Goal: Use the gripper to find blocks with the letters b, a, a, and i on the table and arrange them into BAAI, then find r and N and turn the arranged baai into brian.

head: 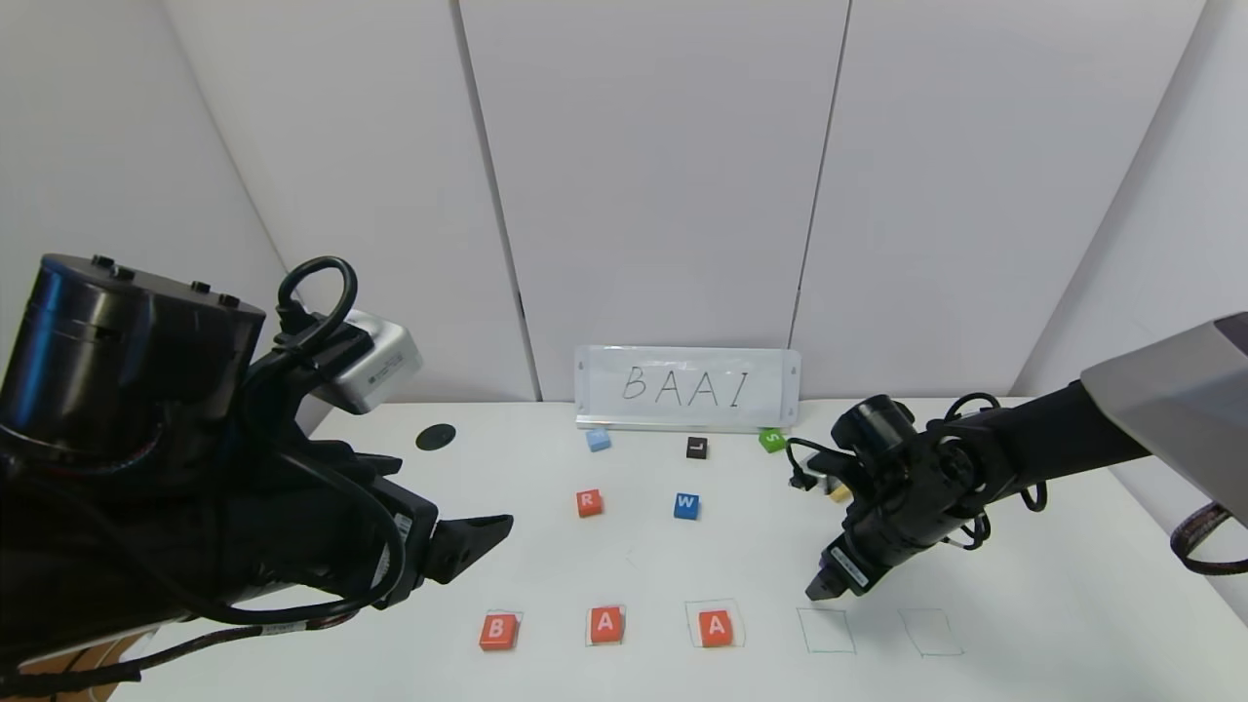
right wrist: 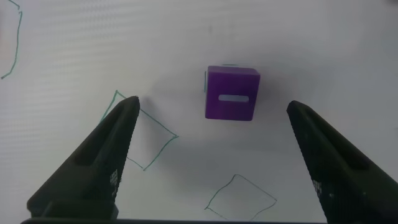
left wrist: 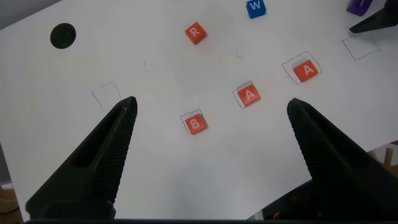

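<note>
On the white table [head: 975, 546], the orange-red blocks B [head: 498, 631], A [head: 605, 624] and A [head: 717, 627] sit in a front row, each on a pen-drawn square. The left wrist view shows them too: B [left wrist: 194, 123], A [left wrist: 249, 95], A [left wrist: 306, 70]. The purple I block [right wrist: 232, 93] lies on the table just beyond my open right gripper [right wrist: 212, 104], untouched; in the head view that arm hides it. My right gripper [head: 824, 583] hovers just behind an empty square [head: 827, 630]. The r [head: 589, 503] lies behind the row. My left gripper [head: 487, 531] hangs open and empty, above and left of B. The N is out of view.
A blue W cube [head: 686, 505] lies beside the r. Light blue [head: 598, 440], black [head: 696, 448] and green [head: 772, 440] cubes stand before the BAAI sign [head: 687, 387]. A second empty square [head: 931, 632] is at the front right, and a black hole [head: 435, 436] at the back left.
</note>
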You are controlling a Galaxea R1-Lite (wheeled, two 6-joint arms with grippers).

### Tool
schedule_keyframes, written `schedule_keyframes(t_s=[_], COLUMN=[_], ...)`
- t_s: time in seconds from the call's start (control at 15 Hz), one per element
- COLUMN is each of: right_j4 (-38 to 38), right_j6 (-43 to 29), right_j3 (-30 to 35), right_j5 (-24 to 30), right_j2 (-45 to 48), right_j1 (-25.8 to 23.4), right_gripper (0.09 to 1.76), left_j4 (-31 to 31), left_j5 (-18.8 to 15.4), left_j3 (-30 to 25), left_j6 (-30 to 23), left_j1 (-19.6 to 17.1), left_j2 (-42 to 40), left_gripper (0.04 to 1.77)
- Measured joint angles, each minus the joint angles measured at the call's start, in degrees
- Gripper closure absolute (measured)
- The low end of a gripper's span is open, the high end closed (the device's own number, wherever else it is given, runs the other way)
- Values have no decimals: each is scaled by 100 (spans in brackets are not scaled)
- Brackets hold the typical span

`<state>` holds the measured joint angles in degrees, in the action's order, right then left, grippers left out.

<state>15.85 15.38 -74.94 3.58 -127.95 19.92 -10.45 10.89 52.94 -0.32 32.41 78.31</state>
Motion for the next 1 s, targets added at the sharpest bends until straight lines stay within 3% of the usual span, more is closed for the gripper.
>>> schedule_keyframes(t_s=[0.53,0.8,1.0], right_j4=[-134,-129,-118], right_j6=[-55,-55,-55], right_j3=[-94,-102,-98], right_j5=[0,5,9], right_j2=[-201,-226,-212], right_j1=[9,-7,-13], right_gripper=[14,74,106], left_j4=[0,0,7], left_j5=[0,0,0], left_j3=[0,-9,-30], left_j6=[0,2,7], left_j1=[16,33,44], left_j2=[7,32,71], left_gripper=[9,9,9])
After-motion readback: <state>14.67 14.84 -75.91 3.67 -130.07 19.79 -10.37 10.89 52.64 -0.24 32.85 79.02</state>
